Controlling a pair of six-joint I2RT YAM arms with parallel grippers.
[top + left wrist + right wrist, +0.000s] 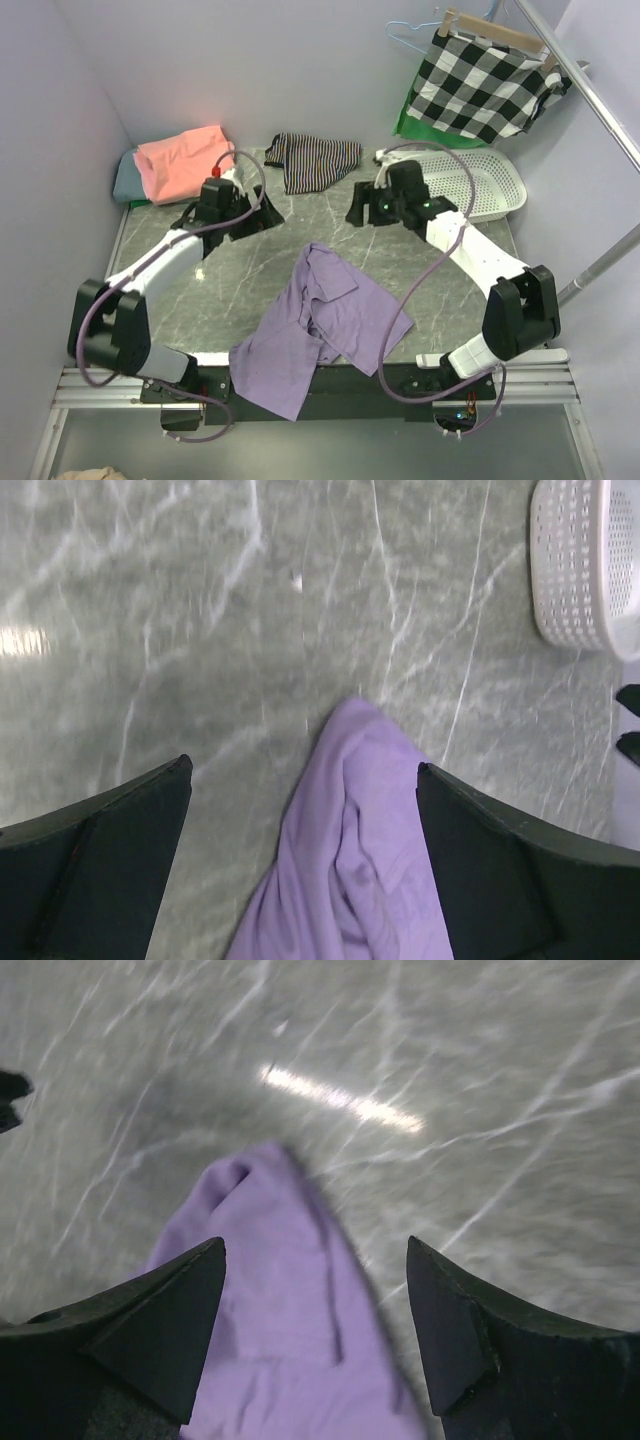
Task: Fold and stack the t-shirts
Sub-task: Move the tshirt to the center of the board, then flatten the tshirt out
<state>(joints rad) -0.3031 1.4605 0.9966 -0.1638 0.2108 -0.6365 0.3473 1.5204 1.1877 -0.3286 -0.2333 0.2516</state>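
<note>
The salmon-pink t-shirt [185, 160] is lying stacked on the grey-teal t-shirt [125, 182] at the worktop's [240, 290] far left corner. The lavender t-shirt [320, 320] is sprawling unfolded over the near edge. The left fingers [100, 860] and right fingers [130, 1340] are gaping wide, holding nothing.

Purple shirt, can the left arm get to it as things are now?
Probably yes: the open left gripper hovers by the far end of the purple shirt, and nothing lies between them.

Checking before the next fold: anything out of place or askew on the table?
Yes. The lavender shirt lies crumpled and skewed, and its lower end hangs off the near edge of the table, over the mounting rail between the arm bases. The pink shirt at the far left looks folded.
</note>
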